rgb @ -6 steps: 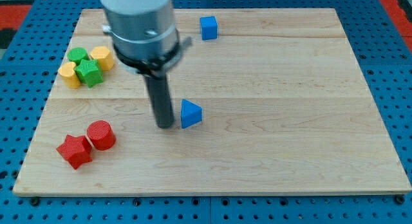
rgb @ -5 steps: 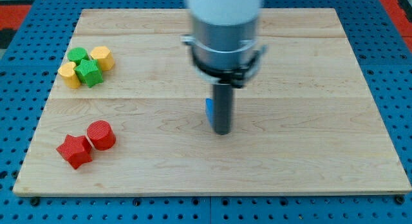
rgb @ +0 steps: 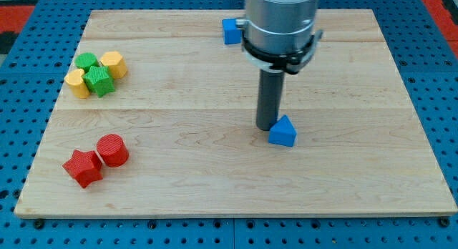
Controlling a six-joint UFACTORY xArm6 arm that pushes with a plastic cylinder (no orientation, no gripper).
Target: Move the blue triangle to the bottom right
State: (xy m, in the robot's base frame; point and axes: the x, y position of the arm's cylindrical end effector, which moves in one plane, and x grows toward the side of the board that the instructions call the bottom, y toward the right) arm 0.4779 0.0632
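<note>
The blue triangle (rgb: 283,131) is sitting a little right of the middle of the wooden worktop (rgb: 372,170), with bare wood between it and the bottom right corner. My tip (rgb: 267,127) is resting just beside it, at its upper left, and looks to be touching or nearly touching that side. The end effector is only a plain rod, so there are no jaws to be apart or together; it is pressing, not clamping.

The triangle is looking like a small, light, rigid plastic piece that is likely to slide easily on the smooth wood. Nothing can take hold of it, so I judge the contact should be going against the flat face away from the corner, close to its middle. A push off-centre, or against a corner, is likely to be spinning it and letting it slip off the round rod.

The arm's wide body is covering part of the blue cube (rgb: 230,31) near the view's top, so only its left portion is showing. The exact contact between rod and triangle is hard to make out. Well apart at the view's left are lying a cluster of yellow and green blocks (rgb: 95,74), whose exact shapes are too small to tell, and lower down the red star (rgb: 82,167) touching the red cylinder (rgb: 111,149).
</note>
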